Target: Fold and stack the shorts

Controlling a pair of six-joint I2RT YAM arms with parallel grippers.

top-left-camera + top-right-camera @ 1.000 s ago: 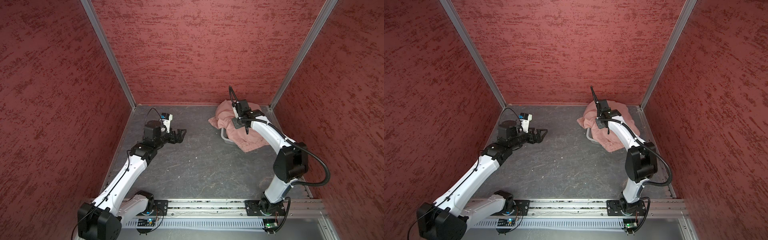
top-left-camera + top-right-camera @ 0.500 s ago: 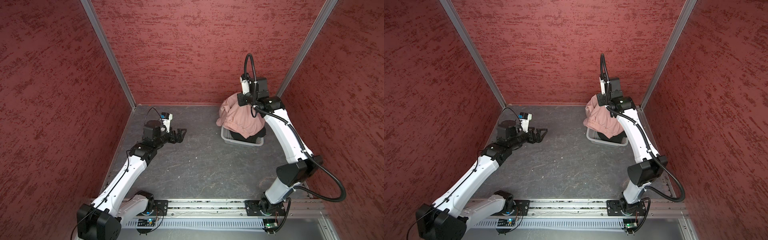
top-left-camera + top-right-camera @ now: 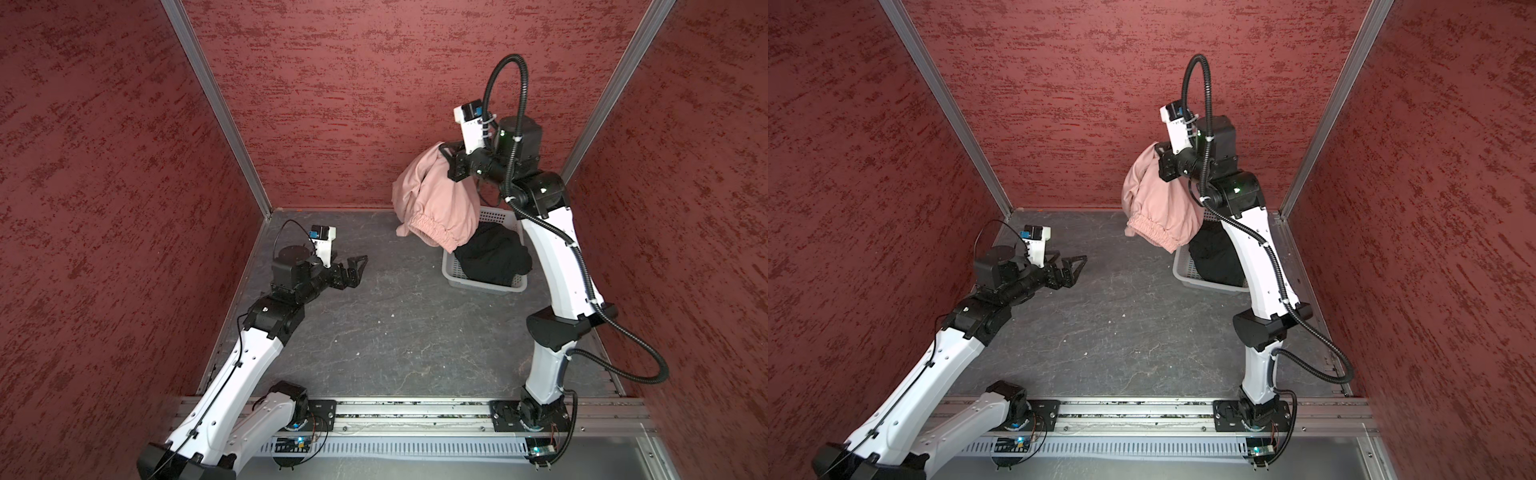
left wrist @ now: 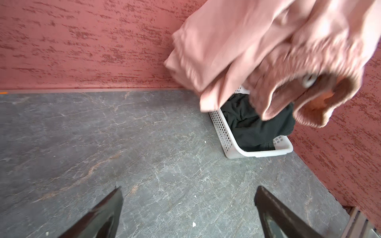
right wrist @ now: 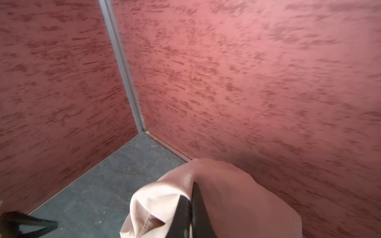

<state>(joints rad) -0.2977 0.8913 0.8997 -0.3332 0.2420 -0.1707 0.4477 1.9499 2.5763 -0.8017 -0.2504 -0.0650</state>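
The dusty pink shorts [image 3: 436, 195] [image 3: 1158, 203] hang in the air above the back right corner, gathered waistband lowest. My right gripper [image 3: 444, 151] [image 5: 190, 191] is shut on a fold of the pink shorts [image 5: 237, 195], its fingers pressed together. The black shorts [image 3: 494, 257] [image 3: 1217, 257] lie crumpled in the white basket [image 3: 482, 286] under them. My left gripper [image 3: 359, 266] [image 3: 1079, 264] [image 4: 188, 188] is open and holds nothing, well above the table at the left. In the left wrist view the pink shorts [image 4: 247, 41] dangle over the black shorts [image 4: 255, 125].
The perforated basket [image 4: 224, 131] stands against the right wall near the back. Red textured walls close in three sides, with metal posts [image 3: 216, 108] in the corners. A metal rail [image 3: 415, 409] carrying both arm bases runs along the front edge.
My right arm has risen and pulled the pink shorts up off the basket, uncovering the black shorts. The left arm has risen slightly, still open.
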